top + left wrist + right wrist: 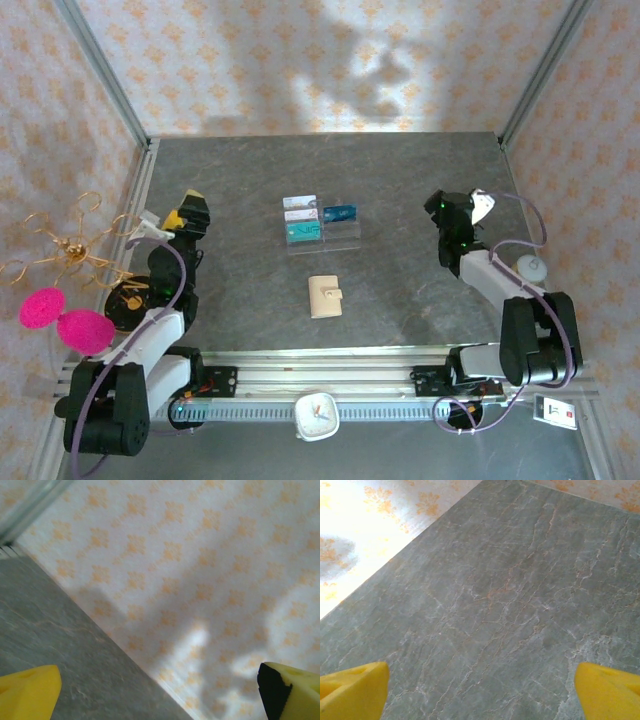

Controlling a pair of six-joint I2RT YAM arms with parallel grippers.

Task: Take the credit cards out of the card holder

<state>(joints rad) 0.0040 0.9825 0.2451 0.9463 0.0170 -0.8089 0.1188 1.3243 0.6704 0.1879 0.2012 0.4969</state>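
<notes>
The card holder is seen shut, 4 o'clock from left gripper, 8 o'clock from right gripper; both are spread wide, nothing gripped; credit cards are laid at its 12 o'clock

1. The table had a grey, stone-patterned top, and the right wrist view showed pale and rust-coloured veins running across it.
2. Walls papered in cream with a repeating orange floral motif closed the table in at the back and on both sides.
3. Silver metal posts rose from the two back corners where the walls met.
4. A ribbed aluminium rail ran along the near edge of the table.
5. Soft grey shadows lay across the back wall, with brighter patches between them.
6. In the right wrist view, a strip of wall beside the table was washed out almost to white.
</notes>
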